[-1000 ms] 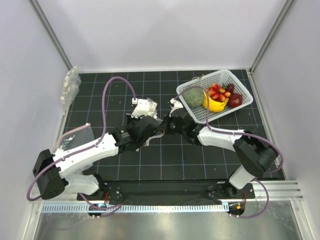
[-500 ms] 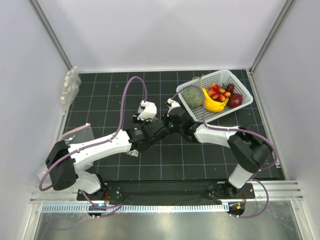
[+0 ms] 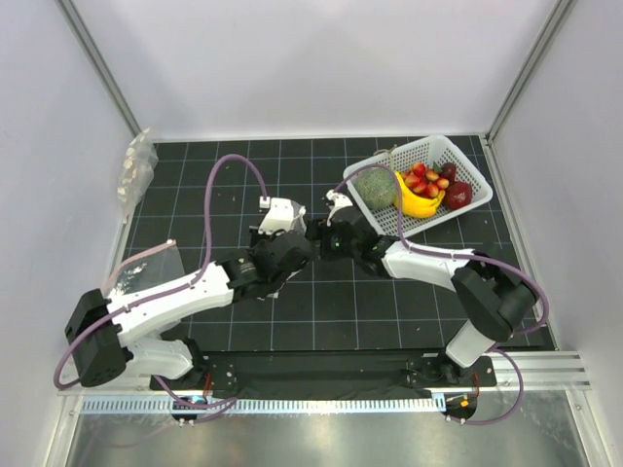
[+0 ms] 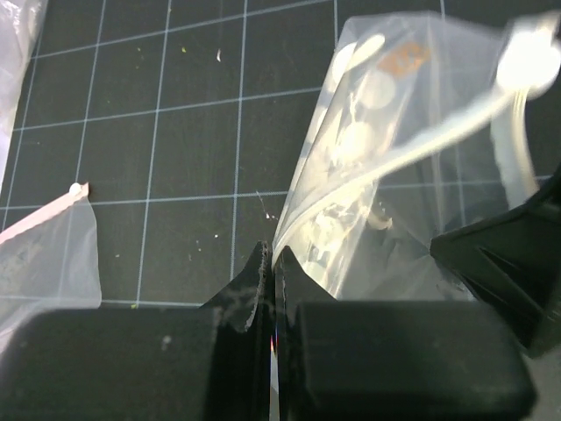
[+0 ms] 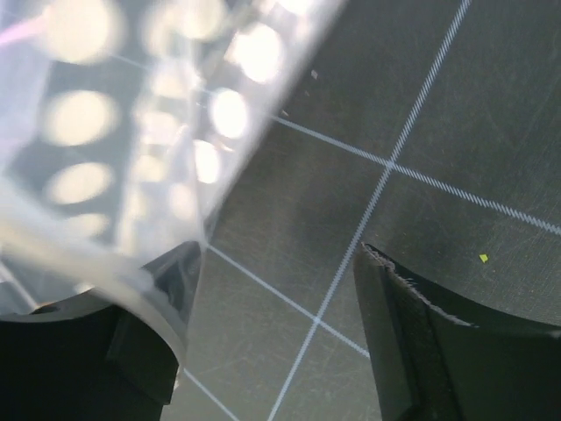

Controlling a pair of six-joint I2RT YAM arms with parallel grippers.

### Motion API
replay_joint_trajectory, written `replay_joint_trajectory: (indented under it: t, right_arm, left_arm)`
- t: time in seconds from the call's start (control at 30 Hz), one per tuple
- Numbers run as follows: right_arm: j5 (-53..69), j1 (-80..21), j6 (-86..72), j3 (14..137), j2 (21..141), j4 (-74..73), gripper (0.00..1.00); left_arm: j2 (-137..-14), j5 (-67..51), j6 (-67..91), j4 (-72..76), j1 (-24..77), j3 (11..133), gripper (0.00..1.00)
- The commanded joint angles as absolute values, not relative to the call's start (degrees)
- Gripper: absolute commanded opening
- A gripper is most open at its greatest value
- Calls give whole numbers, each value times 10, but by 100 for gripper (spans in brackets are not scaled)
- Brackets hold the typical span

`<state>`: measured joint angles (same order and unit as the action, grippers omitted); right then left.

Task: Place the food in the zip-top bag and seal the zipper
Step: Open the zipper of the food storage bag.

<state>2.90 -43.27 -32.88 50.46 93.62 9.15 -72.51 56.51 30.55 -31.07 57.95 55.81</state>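
Note:
The food (image 3: pixel 426 180), a cluster of small red fruits, lies in the white basket (image 3: pixel 468 161) at the back right. The dotted zip-top bag (image 4: pixel 377 167) hangs crumpled over the mat. My left gripper (image 4: pixel 273 256) is shut on its upper edge. A pale strip, apparently the zipper (image 4: pixel 429 136), runs across the bag. My right gripper (image 5: pixel 276 254) stands open beside it, and the bag (image 5: pixel 123 114) drapes over its left finger (image 5: pixel 149 324). From above, both grippers meet mid-table, left (image 3: pixel 292 232) and right (image 3: pixel 321 233).
A yellow banana (image 3: pixel 419 204), a round green vegetable (image 3: pixel 375 188) and a dark red item (image 3: pixel 458 195) share the basket. Plain clear bags lie at the back left (image 3: pixel 136 167) and the left edge (image 3: pixel 146 265). White walls enclose the black grid mat.
My right gripper has opened and let go of the dotted bag. The left arm swung right, then back, and still pinches the bag.

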Motion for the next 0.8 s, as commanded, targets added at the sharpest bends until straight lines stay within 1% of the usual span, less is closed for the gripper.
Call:
replay_joint_trajectory:
  t: [0.0,0.13,0.27,0.43,0.57,0.6,0.63,0.7,0.73,0.77]
  right_arm:
    - [37,-430,-308,501,881,113,78]
    - [40,-429,-300,492,849,111,84]
    - [55,-430,-289,487,824,105,85]
    - [27,-430,-277,483,786,83,85]
    - [-73,-429,-258,475,728,49,81]
    - [-118,-429,-251,482,712,32,80]
    - [-143,-426,-234,489,703,-8,79]
    - [-201,-419,-223,504,689,-40,78]
    - [-238,-397,-226,501,673,-51,78]
    - [-247,-382,-232,500,667,-54,78]
  left_arm:
    - [-755,559,299,-280,570,579,0]
    - [-766,527,297,-281,547,587,1]
    - [-756,512,299,-281,536,587,0]
    - [-741,513,300,-279,536,580,1]
    - [-737,515,301,-283,536,580,0]
    - [-735,517,301,-284,536,580,1]
    - [-735,519,301,-285,536,582,0]
    - [-732,521,301,-288,536,583,1]
    - [-731,519,301,-289,536,583,1]
    - [-727,517,303,-290,536,581,0]
